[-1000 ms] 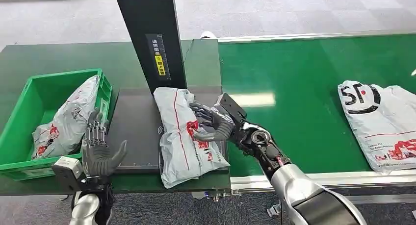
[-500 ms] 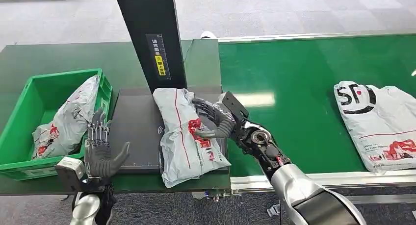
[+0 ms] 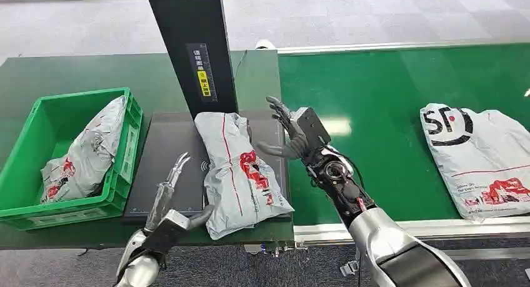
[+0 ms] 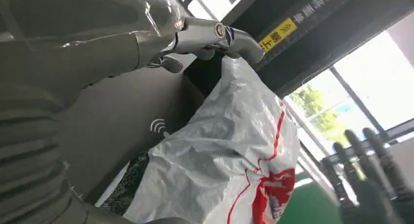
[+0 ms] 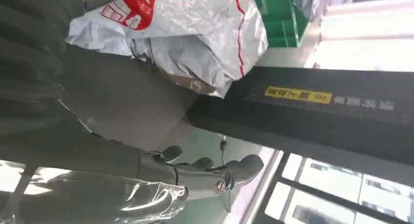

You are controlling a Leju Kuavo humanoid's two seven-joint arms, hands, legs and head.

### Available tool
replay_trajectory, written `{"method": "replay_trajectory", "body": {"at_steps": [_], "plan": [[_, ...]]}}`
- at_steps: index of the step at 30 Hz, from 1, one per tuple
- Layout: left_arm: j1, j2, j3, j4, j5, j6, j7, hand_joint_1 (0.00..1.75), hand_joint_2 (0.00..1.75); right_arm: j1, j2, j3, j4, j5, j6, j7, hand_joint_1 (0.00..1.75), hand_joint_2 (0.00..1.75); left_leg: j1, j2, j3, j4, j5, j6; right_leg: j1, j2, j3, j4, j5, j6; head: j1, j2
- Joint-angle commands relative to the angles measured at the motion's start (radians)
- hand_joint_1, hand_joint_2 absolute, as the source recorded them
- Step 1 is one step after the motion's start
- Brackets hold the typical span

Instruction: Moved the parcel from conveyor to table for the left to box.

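Inspecting parcel (image 3: 240,174) on table (image 3: 169,156).
We judge it soft, slippery; grasp mid-bulge. Left hand (image 3: 169,215) and right hand (image 3: 289,132) spread, empty.

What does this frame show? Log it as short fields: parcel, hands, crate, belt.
parcel: grey bag lying on the dark scanner pad, held by neither hand
right hand: open, just right of the parcel, not touching it
left hand: open, fingers spread, over the pad at the parcel's near left corner
crate: green, left of the pad, holds one parcel
belt: green, another parcel at its right end
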Motion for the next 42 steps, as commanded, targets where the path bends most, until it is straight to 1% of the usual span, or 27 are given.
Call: {"method": "replay_trajectory", "body": {"at_steps": [1, 3, 4, 5, 7, 8, 10, 16, 17, 18, 19, 20, 23, 27, 28, 29, 30, 31, 37, 38, 42], "plan": [[-0.103, -0.005, -0.116, 0.169, -0.099, 0.061, 0.041, 0.00, 1.75, 0.016, -0.043, -0.043, -0.071, -0.048, -0.059, -0.032, 0.00, 1.75, 0.000, -0.004, 0.000, -0.001, 0.001, 0.002, 0.000, -0.004, 0.002, -0.001, 0.000, -0.002, 0.000, 0.000], [-0.141, 0.009, -0.170, 0.229, -0.329, 0.238, 0.159, 0.00, 1.75, 0.024, -0.048, -0.047, -0.089, -0.058, -0.060, -0.027, 0.00, 1.75, 0.000, -0.006, 0.001, -0.001, 0.001, 0.003, 0.001, -0.006, 0.003, -0.001, -0.001, -0.003, 0.000, 0.000], [-0.151, 0.006, -0.173, 0.247, -0.361, 0.235, 0.190, 0.00, 1.75, 0.022, -0.047, -0.044, -0.088, -0.059, -0.058, -0.022, 0.00, 1.75, 0.000, -0.004, 0.001, -0.001, 0.001, 0.002, 0.000, -0.005, 0.002, -0.001, -0.001, -0.002, 0.000, 0.000], [-0.159, 0.008, -0.181, 0.264, -0.402, 0.232, 0.225, 0.00, 1.75, 0.017, -0.044, -0.041, -0.085, -0.060, -0.057, -0.018, 0.00, 1.75, 0.000, -0.006, 0.001, -0.001, 0.001, 0.003, 0.001, -0.006, 0.003, -0.002, 0.000, -0.003, 0.000, 0.000], [-0.157, 0.001, -0.185, 0.282, -0.469, 0.206, 0.277, 0.00, 1.75, 0.003, -0.034, -0.034, -0.068, -0.059, -0.050, -0.010, 0.00, 1.75, 0.000, -0.003, 0.001, -0.001, 0.000, 0.002, 0.000, -0.003, 0.002, -0.001, 0.000, -0.002, 0.000, 0.000], [-0.151, -0.003, -0.180, 0.284, -0.480, 0.195, 0.284, 0.00, 1.75, 0.001, -0.030, -0.032, -0.065, -0.059, -0.051, -0.010, 0.00, 1.75, 0.000, -0.003, 0.002, -0.001, 0.000, 0.003, 0.001, -0.003, 0.003, -0.001, 0.000, -0.004, 0.000, 0.000], [-0.146, -0.003, -0.181, 0.285, -0.484, 0.196, 0.286, 0.00, 1.75, 0.000, -0.028, -0.032, -0.063, -0.059, -0.053, -0.010, 0.00, 1.75, -0.001, -0.001, 0.001, -0.001, 0.000, 0.002, 0.000, -0.001, 0.001, 0.000, 0.000, -0.002, 0.000, 0.000], [-0.141, -0.005, -0.174, 0.277, -0.491, 0.182, 0.290, 0.00, 1.75, 0.003, -0.030, -0.031, -0.065, -0.058, -0.051, -0.012, 0.00, 1.75, 0.000, -0.002, 0.002, -0.001, 0.000, 0.003, 0.001, -0.002, 0.003, -0.002, 0.000, -0.004, 0.000, 0.000], [-0.136, -0.010, -0.161, 0.275, -0.492, 0.142, 0.294, 0.00, 1.75, 0.003, -0.031, -0.032, -0.063, -0.057, -0.051, -0.011, 0.00, 1.75, 0.000, -0.002, 0.001, -0.001, 0.000, 0.003, 0.000, -0.002, 0.002, -0.001, 0.000, -0.003, 0.000, 0.000], [-0.138, -0.009, -0.162, 0.279, -0.503, 0.126, 0.301, 0.00, 1.75, 0.002, -0.031, -0.033, -0.061, -0.056, -0.051, -0.012, 0.00, 1.75, 0.000, -0.002, 0.002, -0.001, 0.000, 0.003, 0.001, -0.002, 0.003, -0.002, 0.000, -0.004, 0.000, 0.000], [-0.139, -0.012, -0.159, 0.288, -0.503, 0.115, 0.304, 0.00, 1.75, 0.002, -0.033, -0.033, -0.059, -0.055, -0.051, -0.012, 0.00, 1.75, -0.001, -0.001, 0.001, -0.001, 0.000, 0.002, 0.000, -0.002, 0.002, 0.000, 0.000, -0.002, 0.000, 0.000], [-0.146, -0.016, -0.156, 0.307, -0.509, 0.079, 0.313, 0.00, 1.75, -0.001, -0.032, -0.034, -0.053, -0.052, -0.051, -0.013, 0.00, 1.75, 0.000, -0.002, 0.002, -0.001, 0.000, 0.003, 0.001, -0.002, 0.003, -0.002, 0.000, -0.004, 0.000, 0.000], [-0.159, -0.023, -0.160, 0.347, -0.538, 0.057, 0.335, 0.00, 1.75, -0.006, -0.028, -0.036, -0.044, -0.047, -0.053, -0.010, 0.00, 1.75, 0.000, -0.002, 0.002, -0.001, 0.000, 0.003, 0.000, -0.002, 0.003, -0.001, 0.000, -0.003, 0.000, 0.000], [-0.158, -0.029, -0.147, 0.352, -0.543, 0.049, 0.341, 0.00, 1.75, 0.001, -0.033, -0.038, -0.055, -0.040, -0.051, -0.005, 0.00, 1.75, -0.001, -0.002, 0.003, -0.001, 0.000, 0.002, 0.000, -0.002, 0.005, -0.001, 0.000, -0.002, 0.000, 0.000], [-0.155, -0.029, -0.142, 0.345, -0.539, 0.045, 0.337, 0.00, 1.75, 0.002, -0.034, -0.038, -0.057, -0.038, -0.049, -0.002, 0.00, 1.75, 0.000, -0.002, 0.004, -0.002, 0.000, 0.003, 0.000, -0.002, 0.006, -0.002, 0.000, -0.003, 0.000, 0.000], [-0.154, -0.027, -0.144, 0.341, -0.541, 0.045, 0.333, 0.09, 1.75, 0.002, -0.034, -0.038, -0.058, -0.037, -0.049, -0.001, 0.00, 1.75, -0.001, -0.002, 0.004, -0.001, 0.000, 0.002, 0.000, -0.002, 0.006, -0.001, 0.000, -0.002, 0.000, 0.000], [-0.155, -0.025, -0.145, 0.339, -0.542, 0.045, 0.332, 1.64, 1.75, 0.002, -0.034, -0.038, -0.058, -0.036, -0.048, -0.001, 0.00, 1.75, 0.000, -0.002, 0.004, -0.002, 0.001, 0.003, 0.001, -0.002, 0.007, -0.002, 0.001, -0.004, 0.000, 0.000], [-0.154, -0.023, -0.144, 0.338, -0.542, 0.046, 0.331, 1.75, 1.75, 0.001, -0.034, -0.037, -0.059, -0.035, -0.047, 0.000, 0.00, 1.75, -0.001, -0.002, 0.005, -0.001, 0.001, 0.003, 0.000, -0.002, 0.007, -0.001, 0.001, -0.003, 0.000, 0.000], [-0.153, -0.021, -0.144, 0.336, -0.539, 0.041, 0.328, 1.75, 1.75, 0.001, -0.036, -0.037, -0.062, -0.034, -0.045, 0.003, 0.00, 1.75, 0.000, -0.002, 0.005, -0.003, 0.002, 0.005, 0.002, -0.003, 0.007, -0.004, 0.002, -0.006, 0.000, 0.000], [-0.153, -0.021, -0.144, 0.336, -0.539, 0.041, 0.328, 1.75, 1.75, 0.001, -0.036, -0.037, -0.062, -0.034, -0.045, 0.003, 0.00, 1.75, 0.000, -0.002, 0.006, -0.001, 0.001, 0.003, 0.000, -0.002, 0.008, -0.001, 0.000, -0.003, 0.000, 0.000], [-0.153, -0.021, -0.144, 0.336, -0.539, 0.041, 0.328, 1.75, 1.75, 0.001, -0.036, -0.037, -0.062, -0.034, -0.045, 0.003, 0.00, 1.75, -0.001, -0.002, 0.006, -0.001, 0.001, 0.003, 0.000, -0.002, 0.008, -0.001, 0.000, -0.002, 0.000, 0.000]]}}
